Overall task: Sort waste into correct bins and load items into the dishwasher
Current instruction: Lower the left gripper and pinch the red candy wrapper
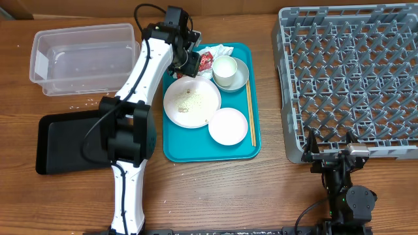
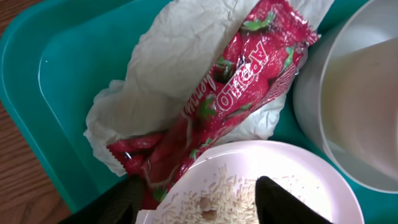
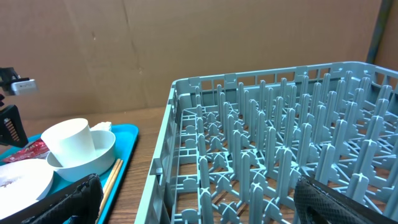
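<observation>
A red snack wrapper (image 2: pixel 242 93) lies on a crumpled white napkin (image 2: pixel 161 81) at the teal tray's far corner (image 1: pixel 206 61). Next to them is a large plate (image 1: pixel 191 102) with loose rice (image 2: pixel 217 196). My left gripper (image 2: pixel 202 208) is open, hovering over that plate's far rim just short of the wrapper (image 1: pixel 189 63). A white cup (image 1: pixel 225 67) stands in a grey-white bowl (image 1: pixel 241 79). A small plate (image 1: pixel 228 126) and chopsticks (image 1: pixel 249 111) also lie on the tray. My right gripper (image 3: pixel 202 205) is open and empty at the near-left corner of the grey dish rack (image 1: pixel 353 78).
The clear tub (image 1: pixel 81 57) stands at the far left, with the black tray (image 1: pixel 65 140) in front of it. A few rice grains (image 1: pixel 81 104) lie on the table between them. The teal serving tray (image 1: pixel 196 151) sits mid-table. The left arm reaches over the black tray.
</observation>
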Action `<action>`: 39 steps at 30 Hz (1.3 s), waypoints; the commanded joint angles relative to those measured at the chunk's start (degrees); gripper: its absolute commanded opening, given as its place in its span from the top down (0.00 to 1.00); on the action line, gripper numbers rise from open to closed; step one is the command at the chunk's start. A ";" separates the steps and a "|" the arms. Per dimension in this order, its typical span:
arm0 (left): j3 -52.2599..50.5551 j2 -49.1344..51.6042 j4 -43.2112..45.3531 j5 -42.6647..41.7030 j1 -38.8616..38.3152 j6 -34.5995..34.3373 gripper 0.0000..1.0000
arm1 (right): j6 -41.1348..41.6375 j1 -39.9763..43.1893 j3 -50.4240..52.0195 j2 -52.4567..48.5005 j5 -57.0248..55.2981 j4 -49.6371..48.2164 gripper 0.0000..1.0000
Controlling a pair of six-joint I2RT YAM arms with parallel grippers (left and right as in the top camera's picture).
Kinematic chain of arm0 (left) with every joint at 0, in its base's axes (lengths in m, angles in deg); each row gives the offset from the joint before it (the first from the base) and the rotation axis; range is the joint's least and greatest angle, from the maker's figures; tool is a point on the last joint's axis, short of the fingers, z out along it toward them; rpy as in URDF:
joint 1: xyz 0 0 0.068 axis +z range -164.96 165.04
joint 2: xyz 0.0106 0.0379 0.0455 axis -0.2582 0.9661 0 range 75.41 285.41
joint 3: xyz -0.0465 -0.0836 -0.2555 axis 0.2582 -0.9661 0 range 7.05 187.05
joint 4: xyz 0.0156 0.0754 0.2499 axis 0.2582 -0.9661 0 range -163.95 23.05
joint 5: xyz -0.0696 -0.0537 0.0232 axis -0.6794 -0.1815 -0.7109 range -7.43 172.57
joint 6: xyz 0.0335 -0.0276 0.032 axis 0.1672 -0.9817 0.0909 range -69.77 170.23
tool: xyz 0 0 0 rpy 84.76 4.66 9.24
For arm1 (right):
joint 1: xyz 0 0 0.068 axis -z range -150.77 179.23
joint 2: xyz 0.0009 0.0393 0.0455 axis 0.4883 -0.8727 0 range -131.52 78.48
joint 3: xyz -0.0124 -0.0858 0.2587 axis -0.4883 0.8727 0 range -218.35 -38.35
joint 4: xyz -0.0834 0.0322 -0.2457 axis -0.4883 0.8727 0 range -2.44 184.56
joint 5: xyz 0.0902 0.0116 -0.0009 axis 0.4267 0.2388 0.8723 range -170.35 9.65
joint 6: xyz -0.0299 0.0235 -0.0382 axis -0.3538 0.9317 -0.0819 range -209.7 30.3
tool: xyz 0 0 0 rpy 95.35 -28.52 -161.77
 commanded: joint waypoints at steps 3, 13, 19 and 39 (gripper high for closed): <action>-2.27 -0.61 2.01 0.90 -0.02 4.24 0.36 | 0.39 0.00 0.59 0.61 0.00 -0.37 0.00; -4.26 -0.61 5.18 1.01 0.00 4.20 0.46 | 0.39 0.00 0.59 0.61 0.00 -0.37 0.00; -5.09 -0.61 5.27 3.82 0.02 4.22 0.46 | 0.39 0.00 0.59 0.61 0.00 -0.37 0.00; -6.01 -0.61 5.90 3.58 0.00 4.20 0.52 | 0.39 0.00 0.59 0.61 0.00 -0.37 0.00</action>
